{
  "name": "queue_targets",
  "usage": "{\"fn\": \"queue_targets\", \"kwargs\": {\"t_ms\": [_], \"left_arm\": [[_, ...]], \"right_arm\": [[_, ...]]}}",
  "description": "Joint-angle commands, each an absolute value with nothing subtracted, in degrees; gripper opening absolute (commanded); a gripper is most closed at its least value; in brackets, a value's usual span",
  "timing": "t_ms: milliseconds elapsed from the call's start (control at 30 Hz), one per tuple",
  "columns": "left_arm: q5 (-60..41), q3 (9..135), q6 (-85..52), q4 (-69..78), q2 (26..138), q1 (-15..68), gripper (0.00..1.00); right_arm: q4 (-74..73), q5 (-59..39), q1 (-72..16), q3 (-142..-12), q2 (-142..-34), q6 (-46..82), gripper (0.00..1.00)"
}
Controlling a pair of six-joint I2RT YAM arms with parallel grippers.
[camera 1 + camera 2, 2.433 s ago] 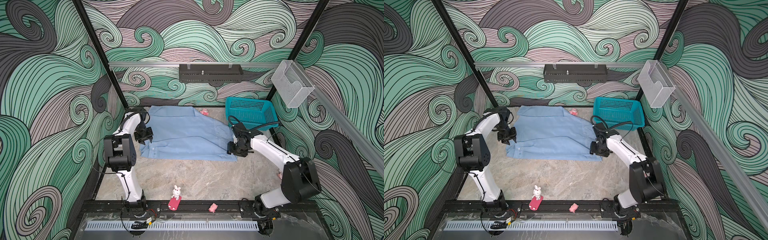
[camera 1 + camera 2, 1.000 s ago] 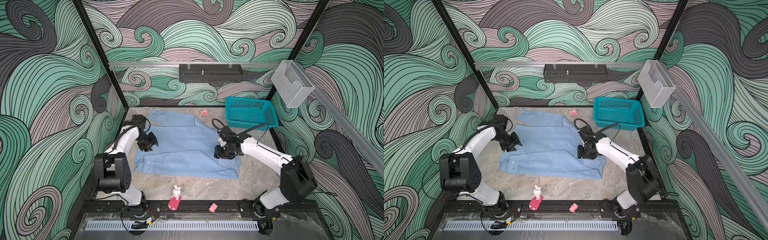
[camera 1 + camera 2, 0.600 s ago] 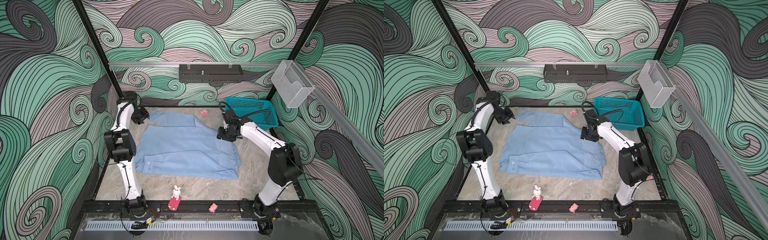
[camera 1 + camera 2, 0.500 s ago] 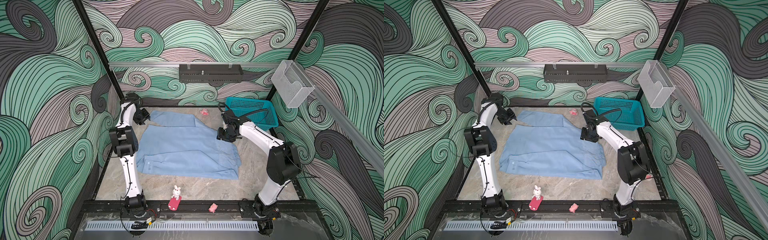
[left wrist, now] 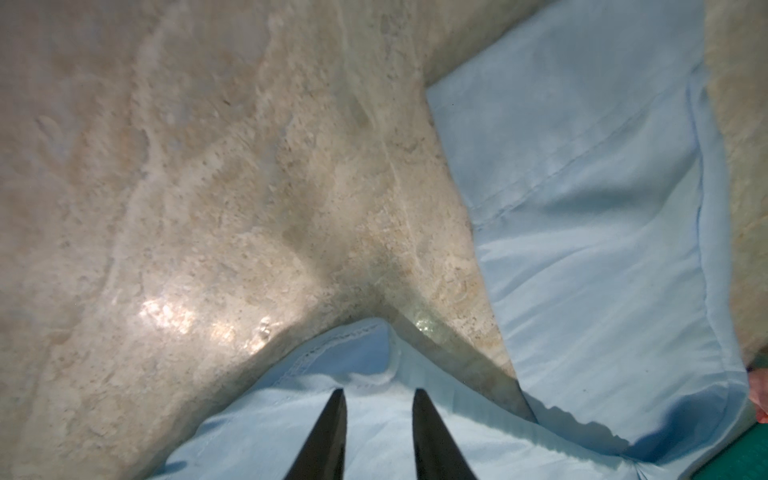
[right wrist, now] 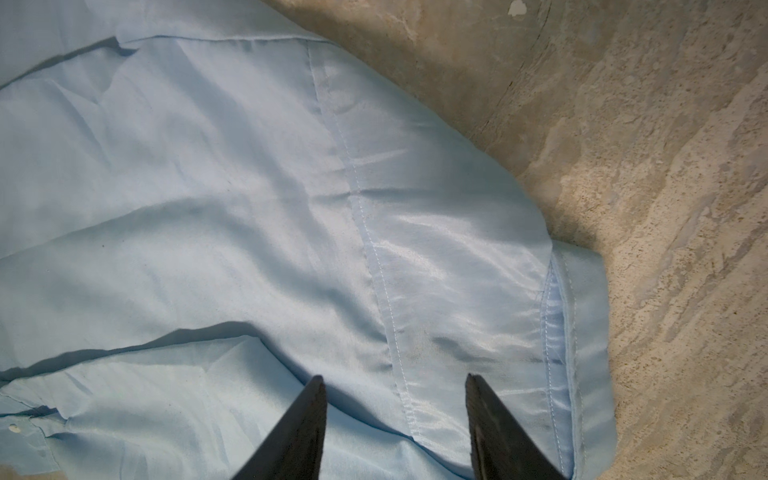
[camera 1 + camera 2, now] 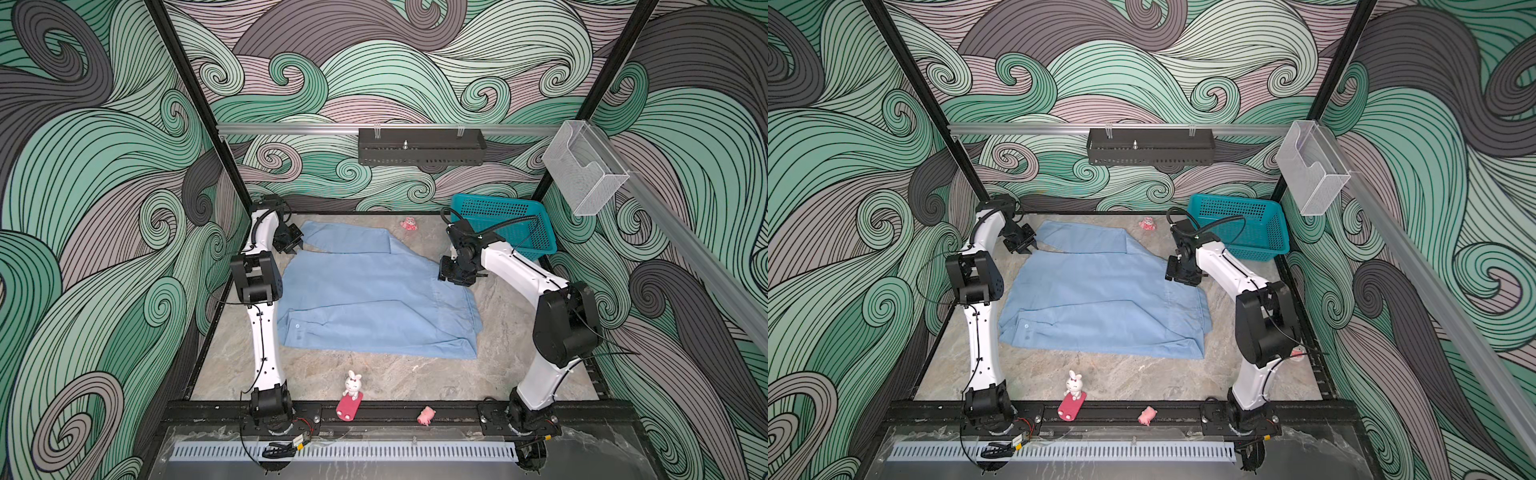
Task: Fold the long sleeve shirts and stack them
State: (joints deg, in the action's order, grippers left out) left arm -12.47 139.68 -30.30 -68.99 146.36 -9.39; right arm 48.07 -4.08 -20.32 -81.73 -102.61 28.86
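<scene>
The long sleeve shirt [image 7: 374, 299] [image 7: 1100, 299] is light blue and lies spread flat on the stone table top, with one sleeve [image 7: 345, 237] stretched along the far edge. My left gripper [image 7: 293, 248] [image 7: 1025, 248] is at the far-left end of that sleeve. In the left wrist view its fingertips [image 5: 338, 395] stand narrowly apart just over the edge of the shirt's body. My right gripper [image 7: 455, 280] [image 7: 1179, 279] hovers over the shirt's far-right edge. Its jaws [image 6: 392, 378] are half open above a stitched seam [image 6: 374, 249], with nothing between them.
A teal basket [image 7: 507, 220] stands at the back right, close behind the right arm. A small pink toy [image 7: 409, 224] lies beyond the sleeve. A white bunny on a red base [image 7: 352, 384] and a pink pig [image 7: 427, 415] sit at the front rail.
Both arms have moved from the shirt's sides out to its far corners, and the shirt has stayed flat. The left jaws have narrowed over the edge of the shirt's body; the right jaws have also narrowed a little.
</scene>
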Motion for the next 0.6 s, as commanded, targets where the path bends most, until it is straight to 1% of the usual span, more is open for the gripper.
{"fn": "queue_targets", "kwargs": {"t_ms": [0, 67, 167, 500, 567], "left_arm": [[-10.9, 141.2, -29.6, -70.2, 148.1, -9.8, 0.27], [-10.1, 141.2, -29.6, -69.3, 148.0, -9.8, 0.28], [-10.1, 141.3, -29.9, -68.3, 148.4, -9.7, 0.34], [-12.2, 144.3, -30.8, -67.7, 151.4, -9.2, 0.32], [-12.5, 144.3, -31.3, -66.9, 151.4, -9.1, 0.28]], "right_arm": [[49.2, -3.6, -19.6, -84.8, -104.0, 28.1, 0.55], [49.6, -3.7, -19.6, -86.7, -105.1, 28.1, 0.55], [49.8, -3.6, -19.5, -89.1, -106.7, 28.3, 0.55], [50.1, -3.7, -19.5, -93.2, -109.4, 29.4, 0.55], [50.2, -3.7, -19.5, -94.0, -109.9, 29.5, 0.55]]}}
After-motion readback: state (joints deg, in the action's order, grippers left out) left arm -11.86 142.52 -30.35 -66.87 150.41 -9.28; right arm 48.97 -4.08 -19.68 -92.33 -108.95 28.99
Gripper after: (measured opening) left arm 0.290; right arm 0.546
